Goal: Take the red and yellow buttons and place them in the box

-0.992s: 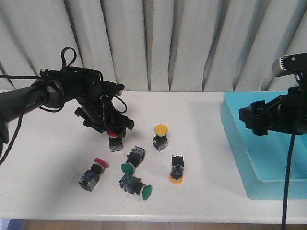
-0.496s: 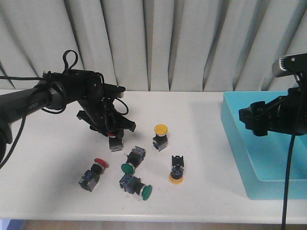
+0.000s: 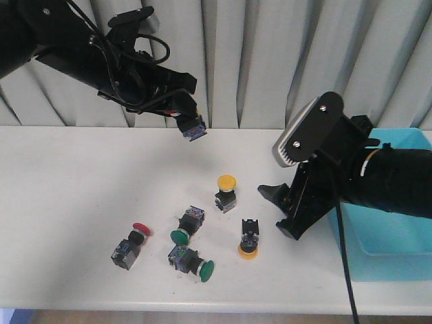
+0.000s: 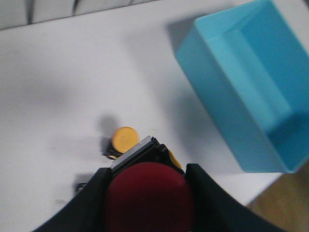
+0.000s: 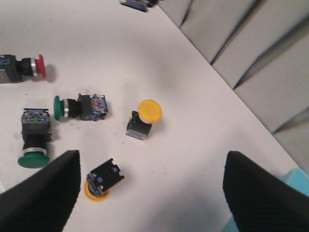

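Note:
My left gripper (image 3: 183,116) is shut on a red button (image 3: 194,129) and holds it high above the table's back. In the left wrist view its red cap (image 4: 149,195) fills the space between the fingers. A yellow button (image 3: 225,192) stands upright mid-table, also seen in the right wrist view (image 5: 145,118). A second yellow button (image 3: 248,240) rests cap-down beside it. Another red button (image 3: 132,243) lies at the front left. My right gripper (image 3: 280,210) is open and empty, high, just right of the yellow buttons. The light-blue box (image 3: 368,266) stands at the right, partly hidden by my right arm.
Two green-capped switches (image 3: 186,225) (image 3: 193,262) lie among the buttons at the front middle. A grey pleated curtain hangs behind the table. The table's front edge runs close below the buttons.
My left gripper has lifted the red button off the table, up and to the right. My right arm has swung from over the box leftward, toward the yellow buttons.

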Robot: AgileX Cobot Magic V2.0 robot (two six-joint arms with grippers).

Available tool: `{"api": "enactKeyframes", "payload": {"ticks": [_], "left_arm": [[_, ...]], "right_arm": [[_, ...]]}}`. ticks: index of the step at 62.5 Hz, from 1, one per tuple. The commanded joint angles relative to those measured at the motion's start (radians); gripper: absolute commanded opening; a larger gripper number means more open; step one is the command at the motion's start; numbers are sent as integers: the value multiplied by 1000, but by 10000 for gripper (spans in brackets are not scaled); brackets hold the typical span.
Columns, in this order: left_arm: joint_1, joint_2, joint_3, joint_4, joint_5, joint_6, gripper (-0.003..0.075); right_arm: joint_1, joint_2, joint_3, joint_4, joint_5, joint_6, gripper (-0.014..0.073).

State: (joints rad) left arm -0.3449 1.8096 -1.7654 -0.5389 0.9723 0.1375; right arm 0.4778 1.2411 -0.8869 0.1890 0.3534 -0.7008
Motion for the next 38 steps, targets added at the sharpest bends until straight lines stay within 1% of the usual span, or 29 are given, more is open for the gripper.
{"api": "enactKeyframes", "payload": {"ticks": [1,7,18,30,38], "left_arm": [[-14,-67,-31,-162,2,38,-5],[-28,-66,-30,-231,35,68,-3],[-85,-66,-30,-234,49,82,1],[-152,-65,-30,-235,22,71,4],[-165,-65,-30,-274,23,71,7]], "right_arm": [[38,-8,-29,3,-99,-16,579],[58,-7,-29,4,-117,-16,579],[64,-7,-29,8,-139,-16,579],[64,-7,-29,9,-163,-15,579],[64,-7,-29,10,-171,-12,579]]}}
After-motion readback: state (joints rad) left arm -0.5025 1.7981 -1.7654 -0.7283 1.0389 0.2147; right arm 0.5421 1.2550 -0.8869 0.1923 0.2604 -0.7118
